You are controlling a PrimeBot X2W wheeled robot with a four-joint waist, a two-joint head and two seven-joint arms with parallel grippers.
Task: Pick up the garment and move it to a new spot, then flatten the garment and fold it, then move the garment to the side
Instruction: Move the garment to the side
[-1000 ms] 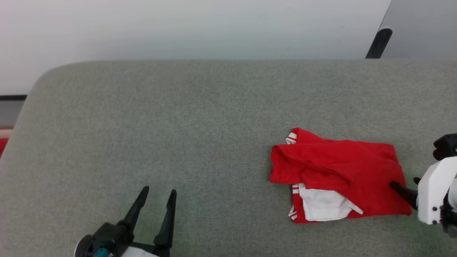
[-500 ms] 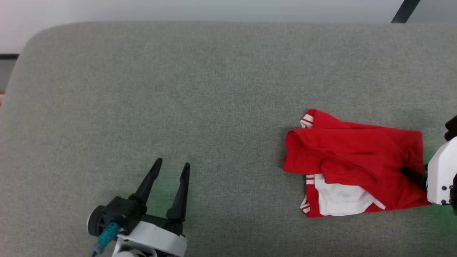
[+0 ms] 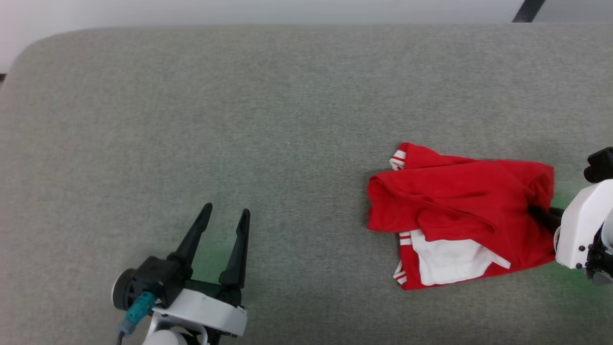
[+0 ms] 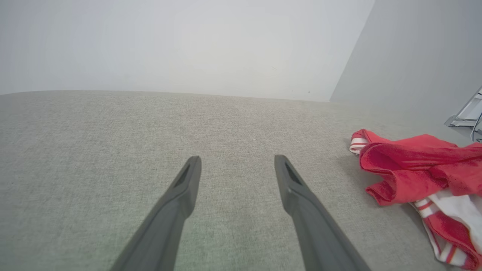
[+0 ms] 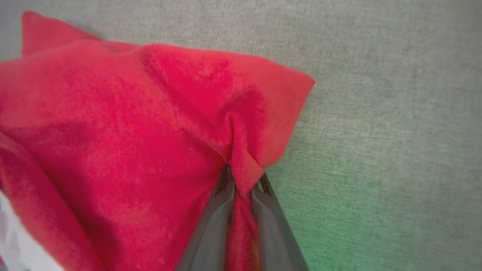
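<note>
Your right gripper [image 5: 243,180] pinches the crumpled red-and-white jersey [image 3: 459,206] at its right edge; lift slowly so the fold holds. Your left gripper [image 3: 226,209] gapes empty, well left of it.

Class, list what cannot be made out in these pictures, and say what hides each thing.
Head view: folds of the garment hide most of its surface.
Right wrist view: right gripper tips buried in pinched cloth.
Left wrist view: garment cut off by the right edge.
</note>
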